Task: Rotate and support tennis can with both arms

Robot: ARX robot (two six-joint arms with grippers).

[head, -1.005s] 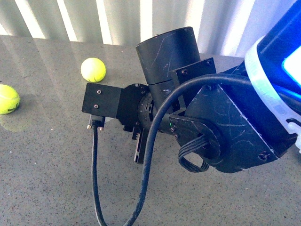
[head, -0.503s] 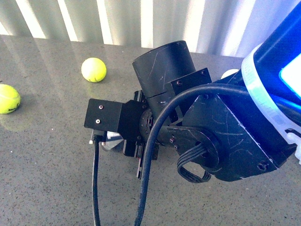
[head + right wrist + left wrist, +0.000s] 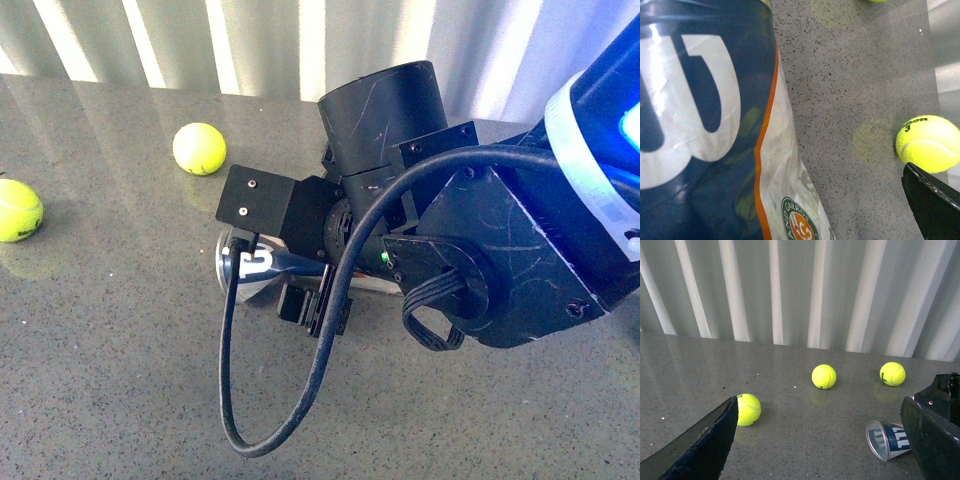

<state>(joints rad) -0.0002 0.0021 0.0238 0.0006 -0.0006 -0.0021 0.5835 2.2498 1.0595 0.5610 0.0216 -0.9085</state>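
Observation:
The tennis can lies on its side on the grey table, its open metal rim turned towards my left wrist camera. My left gripper is open a little way from the rim, and its wide-spread fingers hold nothing. In the front view the can's rim sticks out from under my right arm. My right gripper is open above the can. Up close, the can's navy label with the white W and orange stripe fills the right wrist view; one black finger shows beside it.
Loose tennis balls lie on the table: one at the back left, one at the far left edge, another close to my right finger. A ribbed white wall closes the back. A black cable loops down from the right wrist.
My right arm has shifted to the right and turned. The can's metal rim has come into view under it. The cable now hangs in a shorter loop.

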